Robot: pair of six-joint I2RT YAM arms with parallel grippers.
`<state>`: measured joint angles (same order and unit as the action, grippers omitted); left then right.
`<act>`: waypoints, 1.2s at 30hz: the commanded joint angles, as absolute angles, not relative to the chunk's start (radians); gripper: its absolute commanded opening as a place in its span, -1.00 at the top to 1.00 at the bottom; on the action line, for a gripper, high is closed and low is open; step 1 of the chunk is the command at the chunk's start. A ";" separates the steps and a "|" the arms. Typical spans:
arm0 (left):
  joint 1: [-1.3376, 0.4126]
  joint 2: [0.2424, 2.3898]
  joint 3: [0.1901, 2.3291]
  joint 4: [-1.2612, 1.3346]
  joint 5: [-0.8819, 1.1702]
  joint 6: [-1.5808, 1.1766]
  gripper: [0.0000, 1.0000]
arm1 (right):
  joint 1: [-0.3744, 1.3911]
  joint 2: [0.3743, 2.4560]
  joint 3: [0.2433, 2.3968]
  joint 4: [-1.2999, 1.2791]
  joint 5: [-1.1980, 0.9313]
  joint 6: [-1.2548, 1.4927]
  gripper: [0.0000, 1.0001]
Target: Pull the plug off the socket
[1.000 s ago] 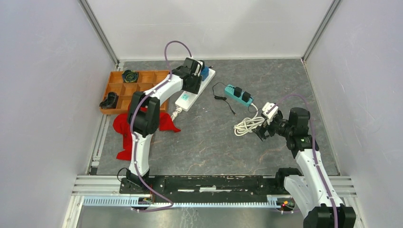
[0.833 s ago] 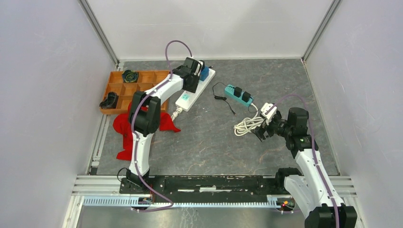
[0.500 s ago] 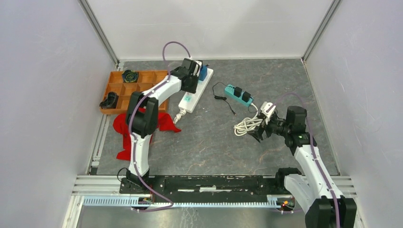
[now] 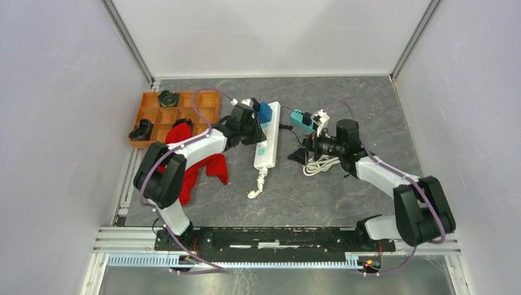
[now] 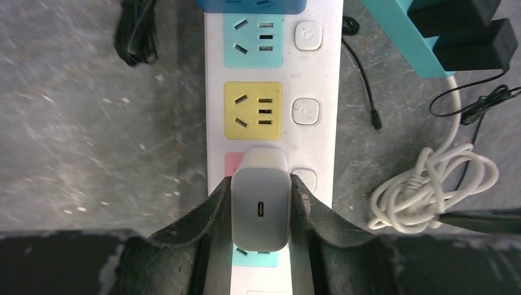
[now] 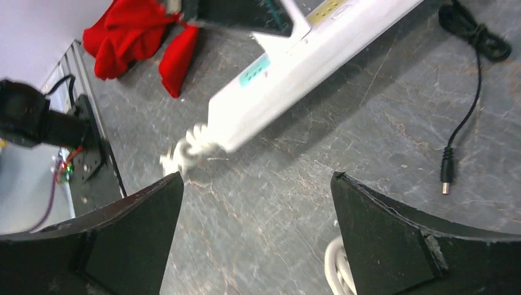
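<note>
A white power strip (image 4: 268, 138) lies lengthwise at mid table; it also shows in the left wrist view (image 5: 273, 92). A white plug (image 5: 260, 209) with a small port on top stands on the strip's pink socket. My left gripper (image 5: 260, 206) is shut on the plug, one black finger (image 5: 212, 212) pressed on each side. In the top view the left gripper (image 4: 250, 125) sits over the strip's upper half and the plug shows at its fingertips. My right gripper (image 6: 255, 230) is open and empty, low over the table right of the strip (image 6: 295, 67); it also shows in the top view (image 4: 302, 153).
A blue plug (image 4: 265, 112) sits at the strip's far end. A teal strip (image 4: 298, 117) with black adapters lies right of it. A coiled white cable (image 4: 319, 165) and a thin black lead (image 6: 458, 132) lie near my right gripper. An orange tray (image 4: 153, 117) and a red cloth (image 4: 199, 166) lie at left.
The left arm has drawn the white strip from the back toward mid table and turned it, dragging the red cloth. The right arm has swung left and forward toward the strip.
</note>
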<state>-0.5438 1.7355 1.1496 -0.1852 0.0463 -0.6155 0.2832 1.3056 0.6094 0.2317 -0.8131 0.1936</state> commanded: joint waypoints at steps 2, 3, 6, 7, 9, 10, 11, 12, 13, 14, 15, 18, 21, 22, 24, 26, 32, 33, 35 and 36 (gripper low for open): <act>-0.638 1.623 1.103 0.058 -0.134 -0.889 0.96 | 0.373 1.443 0.692 0.328 -0.620 0.431 -0.95; -0.654 1.616 1.089 0.074 -0.161 -0.904 0.96 | 0.381 1.471 0.703 0.328 -0.626 0.444 -0.95; -0.688 1.607 1.052 0.107 -0.203 -0.953 0.96 | 0.394 1.531 0.702 0.376 -0.673 0.502 -0.95; -0.695 1.606 1.045 0.118 -0.207 -0.965 0.97 | 0.398 1.544 0.698 0.386 -0.680 0.511 -0.95; -0.706 1.603 1.026 0.139 -0.217 -0.988 0.97 | 0.410 1.567 0.698 0.383 -0.672 0.511 -0.97; -0.710 1.600 1.016 0.151 -0.220 -0.996 0.96 | 0.416 1.580 0.700 0.375 -0.665 0.507 -0.98; -0.713 1.597 1.005 0.161 -0.223 -1.002 0.97 | 0.423 1.598 0.707 0.356 -0.660 0.499 -0.96; -0.715 1.597 1.001 0.168 -0.226 -1.008 0.97 | 0.426 1.613 0.711 0.351 -0.662 0.497 -0.85; -0.717 1.593 0.997 0.171 -0.229 -1.011 0.97 | 0.432 1.631 0.713 0.350 -0.666 0.498 -0.75; -0.720 1.594 0.998 0.172 -0.232 -1.012 0.96 | 0.436 1.647 0.716 0.350 -0.673 0.502 -0.68; -0.722 1.592 0.999 0.172 -0.236 -1.013 0.96 | 0.439 1.658 0.720 0.350 -0.678 0.503 -0.60; -0.731 1.592 0.997 0.174 -0.243 -1.017 0.96 | 0.447 1.676 0.723 0.352 -0.684 0.515 -0.31; -0.746 1.584 0.996 0.174 -0.242 -1.026 0.97 | 0.448 1.695 0.728 0.332 -0.654 0.524 0.29; -0.751 1.577 0.993 0.173 -0.245 -1.028 0.97 | 0.447 1.697 0.730 0.313 -0.626 0.516 0.56; -0.761 1.555 0.990 0.164 -0.252 -1.036 0.97 | 0.441 1.708 0.725 0.284 -0.584 0.509 0.95; -0.770 1.520 0.984 0.140 -0.262 -1.043 0.96 | 0.427 1.719 0.718 0.263 -0.541 0.506 1.00; -0.787 1.378 0.928 0.073 -0.290 -1.068 0.97 | 0.386 1.746 0.715 0.233 -0.504 0.508 1.00; -0.787 1.356 0.918 0.071 -0.287 -1.076 0.96 | 0.386 1.743 0.713 0.233 -0.498 0.509 1.00; -0.788 1.328 0.892 0.071 -0.270 -1.095 0.96 | 0.386 1.745 0.710 0.235 -0.494 0.511 1.00; -0.788 1.320 0.885 0.071 -0.258 -1.104 0.96 | 0.386 1.749 0.710 0.234 -0.493 0.511 1.00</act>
